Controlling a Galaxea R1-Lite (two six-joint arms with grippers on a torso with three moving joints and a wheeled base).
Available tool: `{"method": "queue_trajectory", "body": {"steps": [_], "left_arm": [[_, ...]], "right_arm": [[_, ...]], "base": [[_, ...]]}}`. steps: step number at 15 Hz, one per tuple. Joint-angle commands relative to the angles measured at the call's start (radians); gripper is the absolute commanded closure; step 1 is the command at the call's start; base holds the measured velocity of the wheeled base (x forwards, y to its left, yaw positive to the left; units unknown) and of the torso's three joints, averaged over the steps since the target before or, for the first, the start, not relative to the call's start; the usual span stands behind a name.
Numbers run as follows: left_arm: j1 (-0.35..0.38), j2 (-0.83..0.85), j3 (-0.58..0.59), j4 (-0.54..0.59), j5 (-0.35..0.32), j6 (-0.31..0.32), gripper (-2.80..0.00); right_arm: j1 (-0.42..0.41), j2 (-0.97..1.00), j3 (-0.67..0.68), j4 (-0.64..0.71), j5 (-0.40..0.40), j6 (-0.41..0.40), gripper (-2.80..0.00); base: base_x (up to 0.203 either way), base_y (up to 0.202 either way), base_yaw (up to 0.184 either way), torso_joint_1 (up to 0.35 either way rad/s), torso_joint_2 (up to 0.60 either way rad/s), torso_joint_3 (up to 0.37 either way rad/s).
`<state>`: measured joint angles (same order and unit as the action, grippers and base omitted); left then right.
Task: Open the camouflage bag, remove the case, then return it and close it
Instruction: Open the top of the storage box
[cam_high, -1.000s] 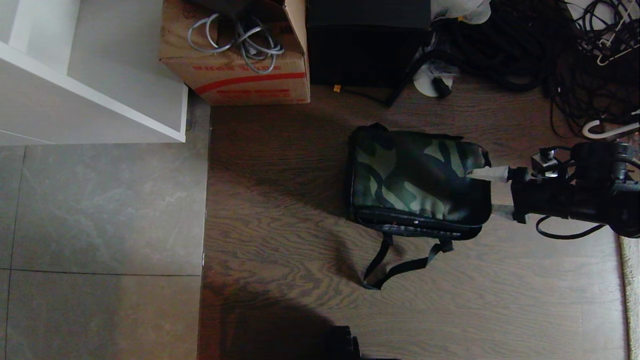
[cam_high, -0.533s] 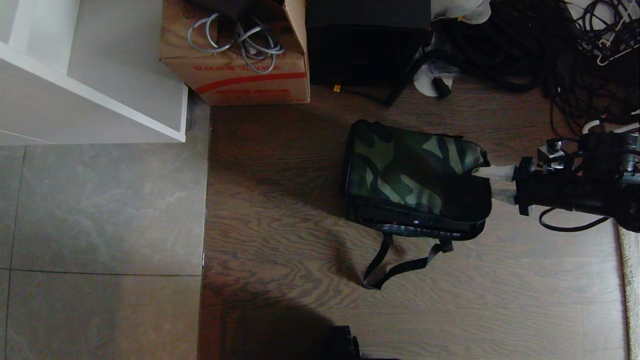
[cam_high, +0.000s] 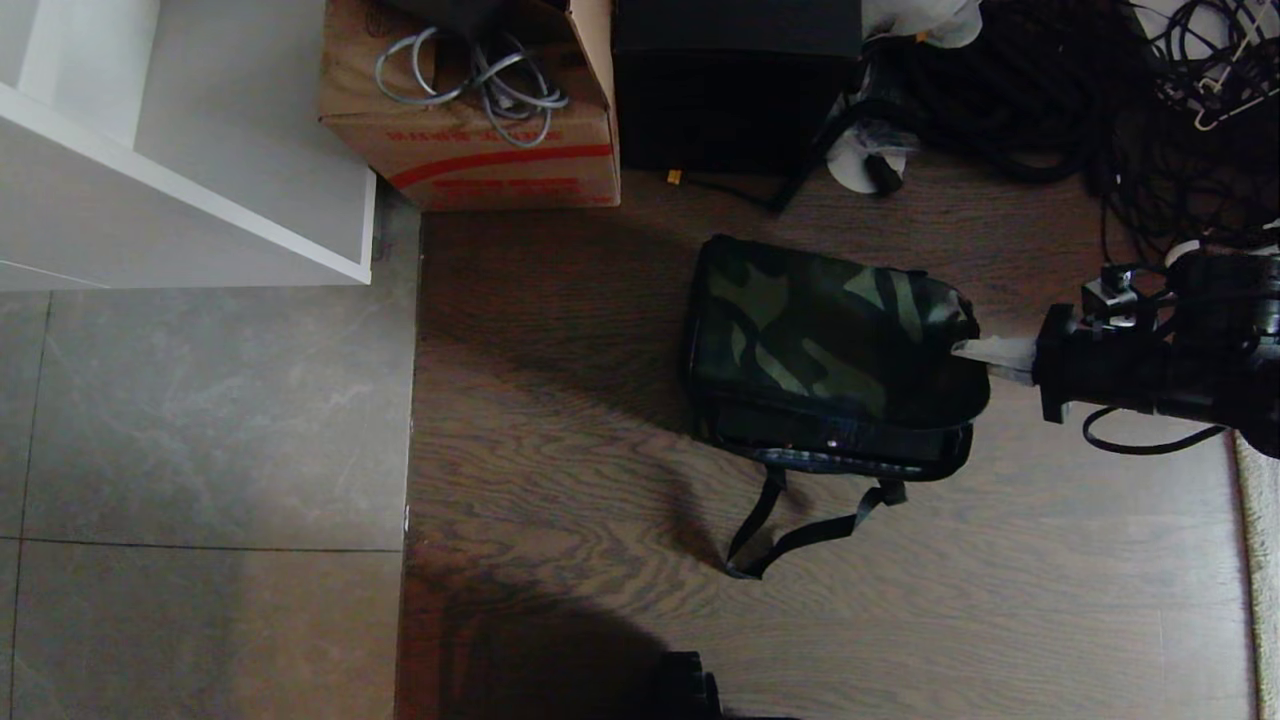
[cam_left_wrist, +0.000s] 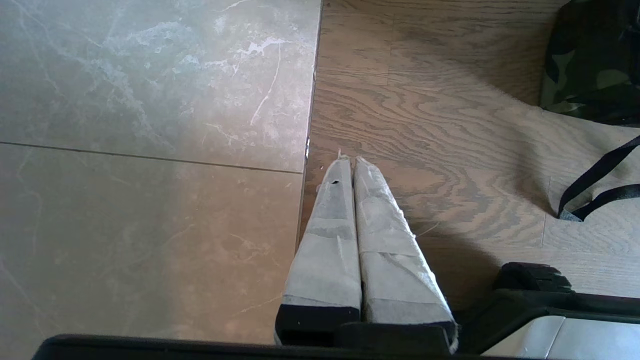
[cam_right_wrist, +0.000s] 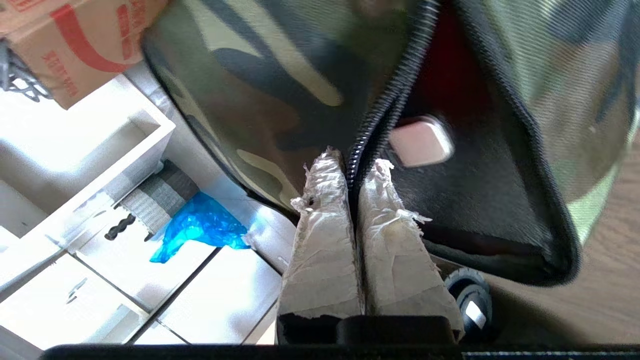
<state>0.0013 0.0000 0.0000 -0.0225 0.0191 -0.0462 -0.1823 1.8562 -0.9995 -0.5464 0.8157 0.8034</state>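
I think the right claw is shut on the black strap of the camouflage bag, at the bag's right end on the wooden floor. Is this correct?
Not quite. The right claw is shut on the zipper edge of the camouflage bag, not on the black strap, which lies loose on the wooden floor in the head view. The right wrist view shows the pinch. The rest is correct.

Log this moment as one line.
right gripper: shut on zipper edge of soft green-brown camouflage fabric bag | bag: on wood floor, red lining showing | left gripper: shut, parked over floor
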Motion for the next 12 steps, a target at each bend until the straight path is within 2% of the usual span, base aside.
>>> {"method": "queue_trajectory", "body": {"steps": [1,4,6,10,11,12], "left_arm": [[0.000,0.000,0.011,0.000,0.001,-0.001,0.00],[0.000,0.000,0.011,0.000,0.001,0.000,0.00],[0.000,0.000,0.011,0.000,0.001,0.000,0.00],[0.000,0.000,0.011,0.000,0.001,-0.001,0.00],[0.000,0.000,0.011,0.000,0.001,-0.001,0.00],[0.000,0.000,0.011,0.000,0.001,-0.001,0.00]], "right_arm": [[0.000,-0.024,-0.032,-0.005,0.004,0.005,0.00],[-0.003,-0.025,-0.074,-0.006,-0.003,0.006,0.00],[-0.005,-0.021,-0.112,-0.006,-0.042,0.011,0.00],[-0.012,-0.012,-0.192,-0.006,-0.063,0.053,0.00],[-0.014,-0.008,-0.207,-0.006,-0.064,0.065,-0.18],[-0.014,-0.006,-0.219,-0.006,-0.064,0.082,-2.80]], "base": [[0.000,0.000,0.000,0.000,0.00,0.000],[0.000,0.000,0.000,0.000,0.00,0.000],[0.000,0.000,0.000,0.000,0.00,0.000],[0.000,0.000,0.000,0.000,0.00,0.000],[0.000,0.000,0.000,0.000,0.00,0.000],[0.000,0.000,0.000,0.000,0.00,0.000]]}}
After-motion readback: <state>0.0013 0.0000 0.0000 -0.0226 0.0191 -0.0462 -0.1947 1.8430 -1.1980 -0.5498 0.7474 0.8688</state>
